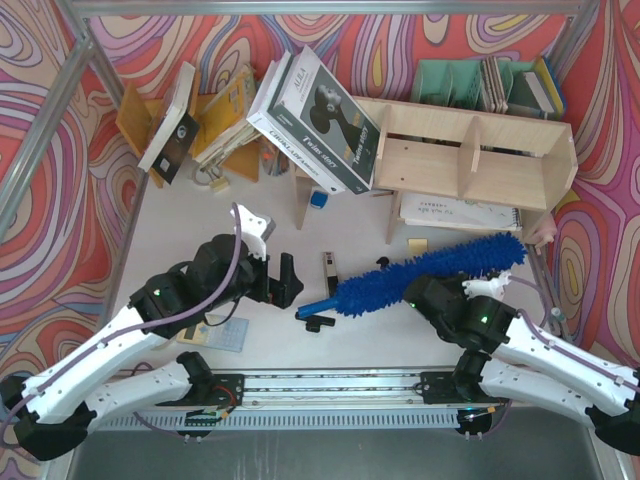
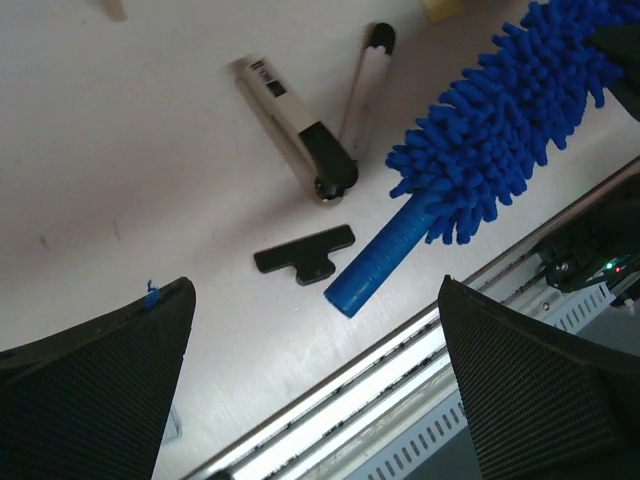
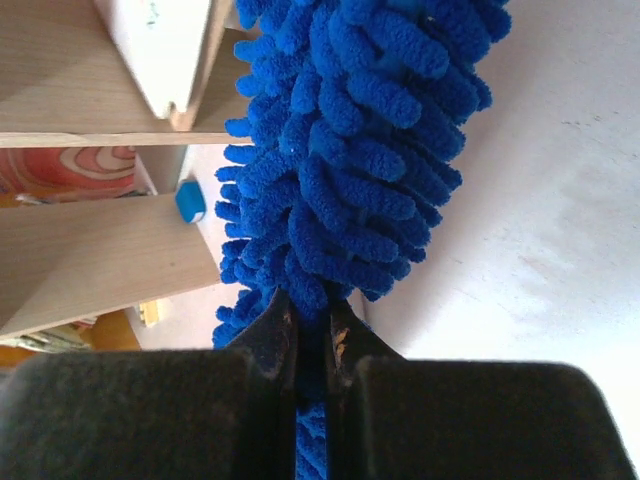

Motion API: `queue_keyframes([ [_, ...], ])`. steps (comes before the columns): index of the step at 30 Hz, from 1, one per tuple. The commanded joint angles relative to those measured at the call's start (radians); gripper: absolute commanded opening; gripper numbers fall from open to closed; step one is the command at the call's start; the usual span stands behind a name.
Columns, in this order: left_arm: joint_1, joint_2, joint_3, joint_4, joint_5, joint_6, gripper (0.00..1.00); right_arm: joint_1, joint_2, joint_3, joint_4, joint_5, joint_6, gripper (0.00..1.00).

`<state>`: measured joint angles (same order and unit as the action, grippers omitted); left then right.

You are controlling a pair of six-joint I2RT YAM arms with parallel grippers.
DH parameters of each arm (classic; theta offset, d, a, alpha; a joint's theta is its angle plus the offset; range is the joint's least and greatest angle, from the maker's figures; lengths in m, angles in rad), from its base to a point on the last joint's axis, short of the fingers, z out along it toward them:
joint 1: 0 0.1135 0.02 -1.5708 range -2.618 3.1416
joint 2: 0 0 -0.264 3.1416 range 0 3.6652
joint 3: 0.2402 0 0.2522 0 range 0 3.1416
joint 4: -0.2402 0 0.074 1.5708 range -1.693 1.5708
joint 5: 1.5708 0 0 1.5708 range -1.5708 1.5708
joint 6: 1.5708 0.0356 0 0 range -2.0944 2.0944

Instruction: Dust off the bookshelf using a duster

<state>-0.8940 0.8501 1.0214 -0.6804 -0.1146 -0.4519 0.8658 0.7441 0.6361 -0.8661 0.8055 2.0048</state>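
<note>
My right end effector [image 3: 311, 335] is clamped tight on the long bright-blue fluffy microfibre duster [image 1: 465, 260], pinching the pile part-way along its head. The duster slants across the white table [image 2: 120, 150] in front of the wide, low, pale plywood bookshelf [image 1: 470, 150]. Its fluffy tip is near the shelf's right front corner, and its slim blue handle points toward my left end effector [image 2: 320, 400]. That one hangs with its jaws spread wide, holding nothing, near a small black T-shaped piece [image 2: 305, 252] lying just beside the handle's end.
</note>
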Motion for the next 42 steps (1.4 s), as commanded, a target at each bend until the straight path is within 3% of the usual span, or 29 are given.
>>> queue_keyframes([
  [1,-0.045,0.003,-0.037,0.169,-0.005,0.106,0.98,0.004,-0.017,0.073,-0.014,0.103,-0.104,0.00],
  [9,-0.096,0.061,-0.072,0.276,0.080,0.204,0.98,0.005,-0.036,0.112,0.058,0.141,-0.255,0.00],
  [25,-0.237,0.155,-0.144,0.412,-0.005,0.269,0.96,0.006,-0.056,0.169,0.260,0.180,-0.517,0.00],
  [42,-0.285,0.248,-0.211,0.540,-0.041,0.275,0.90,0.005,-0.067,0.209,0.387,0.187,-0.656,0.00],
])
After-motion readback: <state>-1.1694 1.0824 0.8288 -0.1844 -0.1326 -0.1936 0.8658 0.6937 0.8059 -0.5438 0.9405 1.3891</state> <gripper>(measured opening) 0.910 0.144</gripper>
